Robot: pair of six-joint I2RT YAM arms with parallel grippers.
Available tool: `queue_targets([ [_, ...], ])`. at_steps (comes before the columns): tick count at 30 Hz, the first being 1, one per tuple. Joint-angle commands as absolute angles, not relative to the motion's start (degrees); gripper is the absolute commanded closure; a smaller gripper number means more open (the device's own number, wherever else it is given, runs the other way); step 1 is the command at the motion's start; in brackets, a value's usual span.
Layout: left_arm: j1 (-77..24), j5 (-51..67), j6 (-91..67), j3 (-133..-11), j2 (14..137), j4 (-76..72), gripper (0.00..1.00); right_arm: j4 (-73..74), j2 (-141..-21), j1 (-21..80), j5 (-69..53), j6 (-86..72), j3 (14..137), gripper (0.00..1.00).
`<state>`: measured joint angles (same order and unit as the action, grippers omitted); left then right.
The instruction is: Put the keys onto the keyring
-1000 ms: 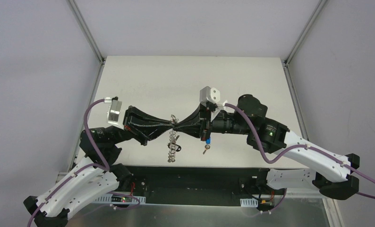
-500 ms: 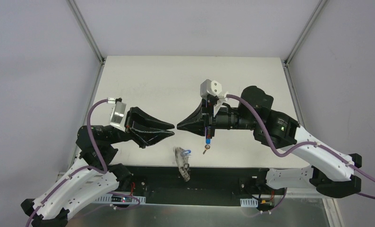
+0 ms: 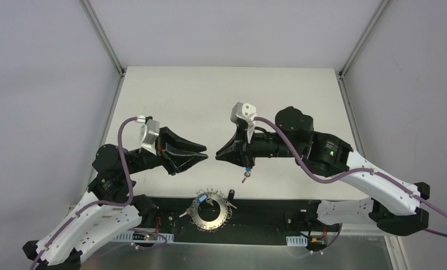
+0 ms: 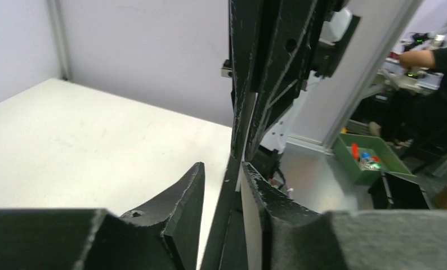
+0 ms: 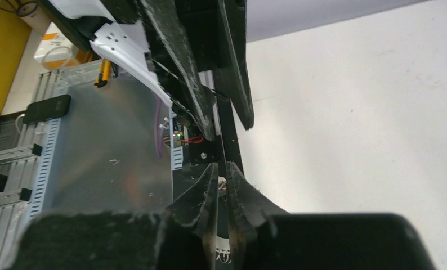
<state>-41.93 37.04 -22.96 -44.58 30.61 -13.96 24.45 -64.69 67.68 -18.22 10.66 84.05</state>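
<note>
The keyring point(image 3: 211, 210), a silvery circle bristling with wire loops, lies flat on the black strip point(image 3: 266, 211) at the near edge of the table point(image 3: 210, 95), between the two arm bases and well clear of both grippers. A blue-capped key point(image 3: 201, 199) sits at the ring's far-left rim; whether it is threaded on cannot be told. Above the white tabletop the two arms face each other tip to tip without touching. The left gripper point(image 3: 204, 154) is released, its fingers point(image 4: 190, 185) spread with nothing between them. The right gripper point(image 3: 217, 157) has its fingers point(image 5: 205, 194) drawn together to a narrow slit, with no object visible in their grasp. Just below the right gripper a small loose key point(image 3: 244, 179) rests on the table, with a blue spot point(image 3: 247, 166) beside it, too small to identify.
</note>
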Motion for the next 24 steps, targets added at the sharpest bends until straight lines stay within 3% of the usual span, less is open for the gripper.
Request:
queue_targets([
  [1, -41.9, 28.9, -18.5, -47.8, 28.5, -4.2, 0.67, 26.7, -63.5, 67.4, -14.7, 11.3, 81.0, 0.86],
  [6, -41.9, 22.9, -16.6, -51.2, 28.8, 8.1, 0.51, 25.2, -62.3, 67.4, -12.6, 11.2, 74.2, 0.68],
  [10, -41.9, 19.7, -15.8, -51.4, 28.7, 12.1, 0.42, 26.0, -62.8, 67.4, -11.7, 10.2, 71.0, 0.43],
  [19, -41.9, -4.5, -18.9, -52.2, 28.7, 25.7, 0.39, 19.5, -67.6, 67.4, -17.3, 7.2, 60.9, 0.39],
  [24, -41.9, -12.3, -21.5, -52.6, 28.9, 31.1, 0.37, 11.6, -71.9, 67.3, -13.7, 4.2, 55.5, 0.37],
])
